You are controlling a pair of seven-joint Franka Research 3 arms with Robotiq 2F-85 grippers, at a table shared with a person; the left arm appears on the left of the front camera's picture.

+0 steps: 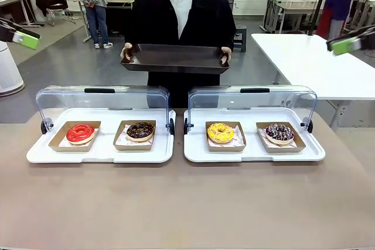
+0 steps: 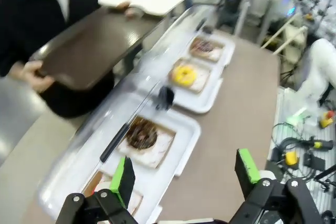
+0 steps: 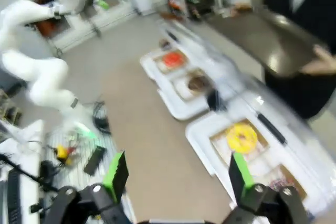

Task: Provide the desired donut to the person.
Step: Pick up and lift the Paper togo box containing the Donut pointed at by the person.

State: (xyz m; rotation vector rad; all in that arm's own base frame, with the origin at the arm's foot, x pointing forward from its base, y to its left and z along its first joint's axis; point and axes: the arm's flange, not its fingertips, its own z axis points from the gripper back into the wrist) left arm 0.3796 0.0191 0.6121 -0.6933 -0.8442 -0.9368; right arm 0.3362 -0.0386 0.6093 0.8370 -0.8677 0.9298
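The person (image 1: 179, 10) holds a dark serving tray (image 1: 174, 58) beyond both grippers. Ahead of and below the left gripper (image 2: 185, 174) — jaws wide, empty — lie the red donut (image 1: 80, 133) and chocolate donut (image 2: 142, 133). Below the right gripper (image 3: 177, 174), equally wide, are the yellow donut (image 3: 241, 137) and sprinkled donut (image 1: 279, 133). Which is wanted I cannot tell. Each looks light, soft, smearable — probably best pinched by the rim of its cardboard tray (image 1: 119, 143).
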